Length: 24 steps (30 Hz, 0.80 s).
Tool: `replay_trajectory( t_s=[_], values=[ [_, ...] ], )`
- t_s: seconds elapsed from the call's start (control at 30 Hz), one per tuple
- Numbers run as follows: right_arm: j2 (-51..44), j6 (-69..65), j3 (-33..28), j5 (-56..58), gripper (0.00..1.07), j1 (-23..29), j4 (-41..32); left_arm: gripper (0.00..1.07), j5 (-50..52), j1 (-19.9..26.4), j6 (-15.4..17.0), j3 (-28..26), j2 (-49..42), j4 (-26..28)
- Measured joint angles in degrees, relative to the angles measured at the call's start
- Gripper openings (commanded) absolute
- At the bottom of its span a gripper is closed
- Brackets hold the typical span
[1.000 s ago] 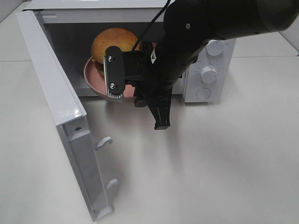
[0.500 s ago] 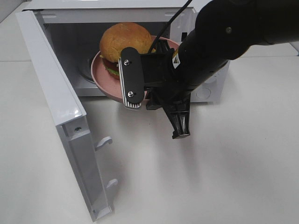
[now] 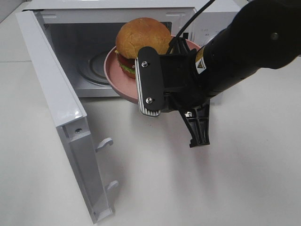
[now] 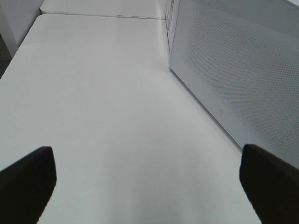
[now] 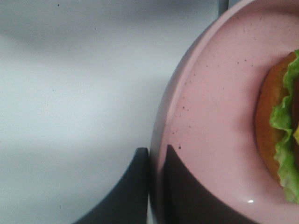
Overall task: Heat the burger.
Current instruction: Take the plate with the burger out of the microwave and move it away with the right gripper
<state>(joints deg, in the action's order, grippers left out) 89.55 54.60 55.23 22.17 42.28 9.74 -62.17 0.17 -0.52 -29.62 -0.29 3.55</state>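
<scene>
The burger (image 3: 142, 37), a tan bun with lettuce and tomato, sits on a pink plate (image 3: 117, 77) held in the air in front of the open microwave (image 3: 70, 16). My right arm (image 3: 244, 52) reaches in from the right. In the right wrist view my right gripper (image 5: 157, 156) is shut on the pink plate's rim (image 5: 161, 126), with the burger's (image 5: 275, 121) edge just beyond. My left gripper (image 4: 149, 186) is open with nothing between its fingers, low over the white table beside the microwave door (image 4: 233, 79). It does not show in the exterior view.
The microwave door (image 3: 51, 94) swings wide open toward the front left. A clear glass turntable (image 3: 94, 70) lies in the cavity. White table (image 3: 244, 179) spreads in front and to the right.
My right arm has carried the plate and burger to the right and slightly higher, from the cavity's mouth to in front of the microwave's right side. The grip has stayed shut.
</scene>
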Motion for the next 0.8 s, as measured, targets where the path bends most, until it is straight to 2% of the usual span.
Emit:
replay_trajectory(
  t_s=[0.4,0.47,0.8],
  values=[
    [-7.2,-4.0,-5.3,4.9,0.0,4.1,2.3,1.01,0.0,0.0,0.0,0.0,0.0,0.0],
    [-9.2,-6.3,-7.0,6.5,0.0,5.2,4.6,1.01,0.0,0.0,0.0,0.0,0.0,0.0],
    [-16.3,-11.1,-11.4,9.6,0.0,5.4,7.6,1.01,0.0,0.0,0.0,0.0,0.0,0.0]
  ],
)
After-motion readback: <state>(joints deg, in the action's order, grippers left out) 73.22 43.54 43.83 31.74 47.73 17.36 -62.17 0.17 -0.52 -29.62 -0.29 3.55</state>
